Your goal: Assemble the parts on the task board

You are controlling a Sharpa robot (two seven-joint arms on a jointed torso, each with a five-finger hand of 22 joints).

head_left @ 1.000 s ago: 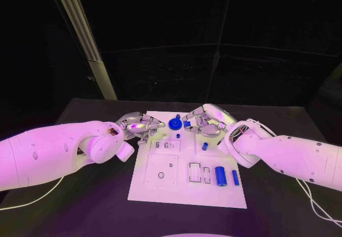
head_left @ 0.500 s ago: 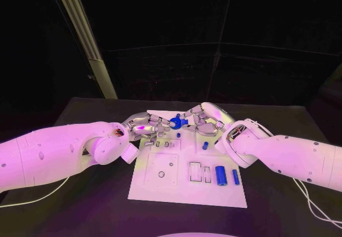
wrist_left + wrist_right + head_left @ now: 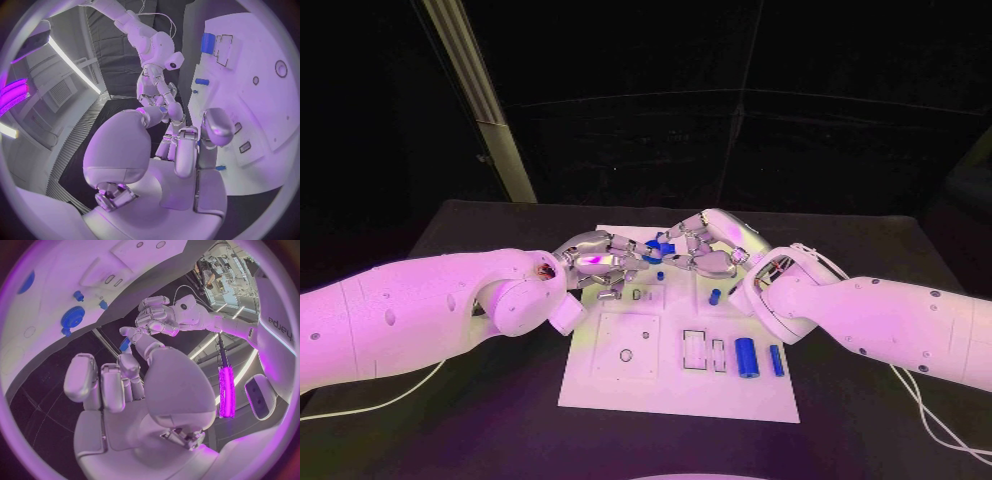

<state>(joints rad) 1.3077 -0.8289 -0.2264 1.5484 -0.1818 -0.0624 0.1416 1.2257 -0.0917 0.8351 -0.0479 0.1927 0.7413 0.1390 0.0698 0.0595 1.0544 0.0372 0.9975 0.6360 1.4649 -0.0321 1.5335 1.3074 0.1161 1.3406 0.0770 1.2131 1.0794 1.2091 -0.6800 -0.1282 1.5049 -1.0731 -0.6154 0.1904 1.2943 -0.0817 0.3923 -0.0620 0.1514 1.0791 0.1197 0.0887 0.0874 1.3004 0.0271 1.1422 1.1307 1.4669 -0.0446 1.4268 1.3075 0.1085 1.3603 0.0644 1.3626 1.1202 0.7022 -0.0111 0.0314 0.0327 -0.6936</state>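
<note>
**Both hands meet over the far edge of the board**

On my head view, the left hand is over the far left part of the task board, which lies in the middle of the black table. Its fingers are curled in, but I cannot tell if they hold something.

Just beside it is a small blue part, between the two hands. The right hand comes to it from the far right part of the board. In the right wrist view this part sits pinched at the tips of the right hand's fingers, so I read this hand as gripping it.

The same view shows a blue gear lying on the board.

Toward the near right corner of the board, two blue cylinders lie side by side, close together. A smaller blue piece is further back, near the right arm.

On the white housing at its right edge, the right wrist view lets me read the letters "arpa"; what comes before them I cannot read.
</note>
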